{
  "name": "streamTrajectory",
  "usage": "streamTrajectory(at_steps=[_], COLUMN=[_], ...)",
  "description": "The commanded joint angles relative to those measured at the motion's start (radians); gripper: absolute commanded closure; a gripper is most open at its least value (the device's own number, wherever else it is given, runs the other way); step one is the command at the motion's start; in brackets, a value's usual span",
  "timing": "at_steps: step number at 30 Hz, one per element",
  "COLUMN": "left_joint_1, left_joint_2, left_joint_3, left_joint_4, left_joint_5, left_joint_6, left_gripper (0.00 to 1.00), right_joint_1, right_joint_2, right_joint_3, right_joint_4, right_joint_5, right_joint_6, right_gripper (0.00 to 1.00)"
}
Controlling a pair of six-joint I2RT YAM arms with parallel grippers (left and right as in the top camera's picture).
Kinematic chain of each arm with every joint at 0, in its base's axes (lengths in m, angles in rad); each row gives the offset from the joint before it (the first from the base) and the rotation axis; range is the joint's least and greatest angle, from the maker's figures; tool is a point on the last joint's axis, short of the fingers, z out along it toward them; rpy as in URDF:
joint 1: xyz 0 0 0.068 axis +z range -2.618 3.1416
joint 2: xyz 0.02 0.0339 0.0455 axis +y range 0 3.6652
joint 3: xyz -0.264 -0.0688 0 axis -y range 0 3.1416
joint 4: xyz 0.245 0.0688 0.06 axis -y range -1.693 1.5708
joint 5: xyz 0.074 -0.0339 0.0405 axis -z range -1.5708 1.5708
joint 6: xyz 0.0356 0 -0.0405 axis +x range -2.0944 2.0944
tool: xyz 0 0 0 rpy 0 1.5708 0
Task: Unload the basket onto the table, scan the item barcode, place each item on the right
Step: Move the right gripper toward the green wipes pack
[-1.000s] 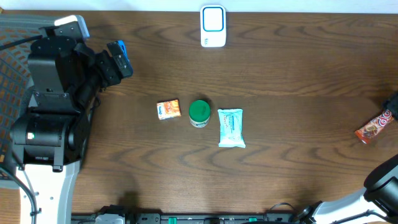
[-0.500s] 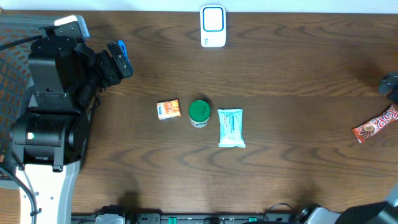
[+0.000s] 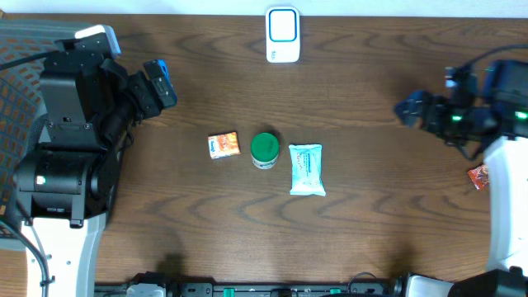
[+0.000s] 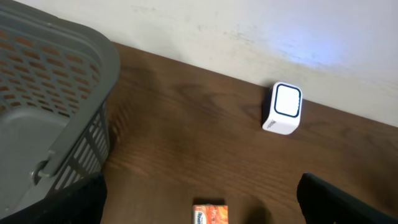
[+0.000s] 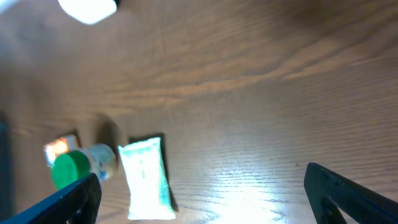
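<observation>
At the back edge of the tabletop (image 3: 371, 74): a white scanner (image 3: 282, 35) with a blue-rimmed face is standing upright, about midway along that edge.
Middle of the tabletop: three items are resting in a row, well apart from the scanner. A small orange box (image 3: 223, 145) is lying nearest the left edge, a green-lidded jar (image 3: 265, 149) is just beside it, and a pale blue packet (image 3: 306, 169) is just beside the jar on the side of the right edge.
Right edge of the tabletop: a red snack bar (image 3: 478, 176) is being largely hidden by the right arm, with only one end being shown.
Left edge of the tabletop: a grey basket (image 4: 50, 112) is being seen beside the left arm.
Left gripper (image 3: 161, 78): it is being held wide open, with nothing between its fingers, above the back-left part of the tabletop and well apart from every item.
Right gripper (image 3: 408, 109): it is being held with its fingers spread wide and gripping nothing, above the right part of the tabletop. It is being pointed towards the row, apart from the snack bar.
Right wrist view: it is being blurred, though the jar, packet and box are being made out at its lower left.
</observation>
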Motion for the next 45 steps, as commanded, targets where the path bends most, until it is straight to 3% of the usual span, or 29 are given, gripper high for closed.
streamTrajectory(at_steps=[1, 9, 22, 33, 40, 45], left_joint_1=[0.005, 0.005, 0.005, 0.005, 0.005, 0.005], left_joint_2=[0.006, 0.006, 0.006, 0.006, 0.006, 0.006], left_joint_3=[0.011, 0.011, 0.011, 0.011, 0.011, 0.011], left_joint_4=[-0.002, -0.002, -0.002, -0.002, -0.002, -0.002], left_joint_5=[-0.013, -0.013, -0.013, -0.013, -0.013, -0.013], left_joint_6=[0.010, 0.010, 0.009, 0.009, 0.009, 0.009], left_gripper=[0.02, 0.02, 0.02, 0.02, 0.02, 0.02], right_joint_1=[0.118, 0.360, 0.612, 0.795, 0.813, 0.878], right_joint_2=[0.001, 0.001, 0.001, 0.002, 0.005, 0.005], right_joint_3=[-0.009, -0.010, -0.022, -0.190, -0.304, -0.328], right_joint_4=[-0.001, 0.001, 0.034, 0.190, 0.305, 0.340], right_joint_5=[0.217, 0.463, 0.725, 0.759, 0.771, 0.825], right_joint_6=[0.047, 0.052, 0.051, 0.040, -0.106, -0.119], right_gripper=[0.01, 0.01, 0.01, 0.01, 0.01, 0.01])
